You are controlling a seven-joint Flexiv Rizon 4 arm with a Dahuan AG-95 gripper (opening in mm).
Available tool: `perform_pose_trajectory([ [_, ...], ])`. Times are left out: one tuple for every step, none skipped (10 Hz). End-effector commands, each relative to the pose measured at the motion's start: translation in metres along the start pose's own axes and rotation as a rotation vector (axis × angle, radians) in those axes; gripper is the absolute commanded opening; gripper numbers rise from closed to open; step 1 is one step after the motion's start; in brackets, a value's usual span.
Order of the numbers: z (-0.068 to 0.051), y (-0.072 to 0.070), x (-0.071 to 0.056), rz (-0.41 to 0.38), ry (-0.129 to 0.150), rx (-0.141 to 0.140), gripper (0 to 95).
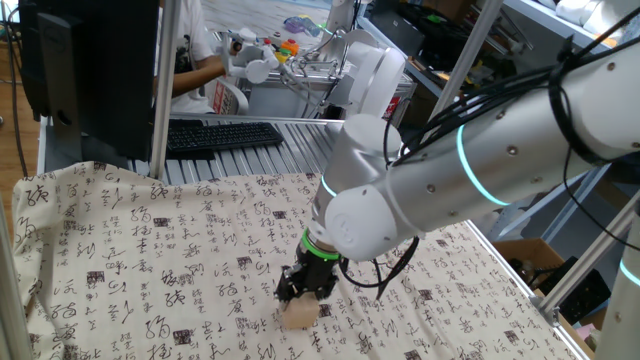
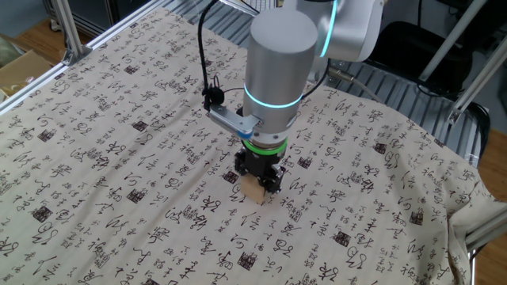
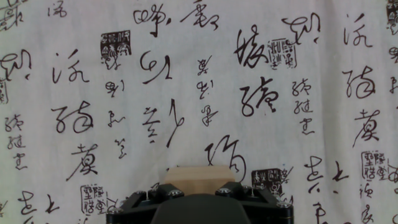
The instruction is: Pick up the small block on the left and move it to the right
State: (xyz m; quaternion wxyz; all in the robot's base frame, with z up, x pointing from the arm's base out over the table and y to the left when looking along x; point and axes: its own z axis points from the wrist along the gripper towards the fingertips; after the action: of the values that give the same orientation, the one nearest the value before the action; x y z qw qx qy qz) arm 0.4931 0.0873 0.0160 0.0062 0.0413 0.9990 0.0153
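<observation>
arm upright, gripper pointing down, clamped on the small block

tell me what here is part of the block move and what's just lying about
Part of the job:
- small block, light wood, between the pincer's fingers
- pincer, down at the block
- calligraphy-print cloth, the surface it moves over

Just lying about:
- black keyboard behind the table
- cardboard box off the table's side
- colourful clutter at the back

A cream cloth printed with black calligraphy covers the table; the small block sits on it
</observation>
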Motion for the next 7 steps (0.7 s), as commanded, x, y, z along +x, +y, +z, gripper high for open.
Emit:
perform_pose_trajectory([
  [0.0023, -0.0007, -0.0007, -0.002, -0.003, 0.006, 0.0],
  [0.0030, -0.0007, -0.0010, 0.012, 0.007, 0.016, 0.0],
  [0.0020, 0.0002, -0.0006, 0.032, 0.021, 0.025, 38.0],
  [0.0001, 0.0020, -0.0002, 0.058, 0.017, 0.037, 57.0],
  [0.0000, 0.0021, -0.0001, 0.073, 0.020, 0.037, 76.0],
  [-0.0011, 0.0025, -0.0005, 0.079, 0.017, 0.036, 76.0],
  [-0.0021, 0.0028, -0.0009, 0.082, 0.017, 0.036, 76.0],
])
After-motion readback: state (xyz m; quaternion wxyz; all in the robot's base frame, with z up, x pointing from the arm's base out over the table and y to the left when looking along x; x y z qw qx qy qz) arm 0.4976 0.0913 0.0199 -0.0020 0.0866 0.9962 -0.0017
